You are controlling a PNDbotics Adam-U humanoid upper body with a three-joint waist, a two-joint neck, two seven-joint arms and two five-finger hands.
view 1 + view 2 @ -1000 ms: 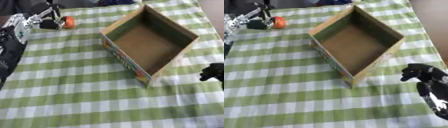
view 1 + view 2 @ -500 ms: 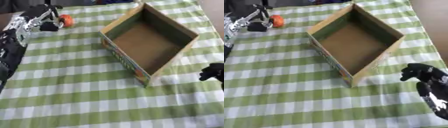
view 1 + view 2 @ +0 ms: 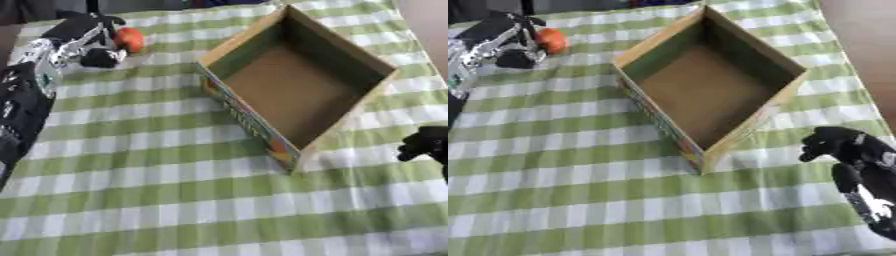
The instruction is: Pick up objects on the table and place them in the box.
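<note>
Left hand [image 3: 92, 42], upper left of frame: fingers curled beside a small round orange-red object [image 3: 129, 39], touching or just beside it; whether they hold it cannot be told. Object lies on the green-checked tablecloth [image 3: 157, 190], left of the cardboard box [image 3: 297, 85], which stands open and empty at upper centre. Step in hand, as judged: grasping. Next: secure the object, lift, carry right over the box rim. Right hand [image 3: 842, 147], lower right: fingers curled, idle, holding nothing.
</note>
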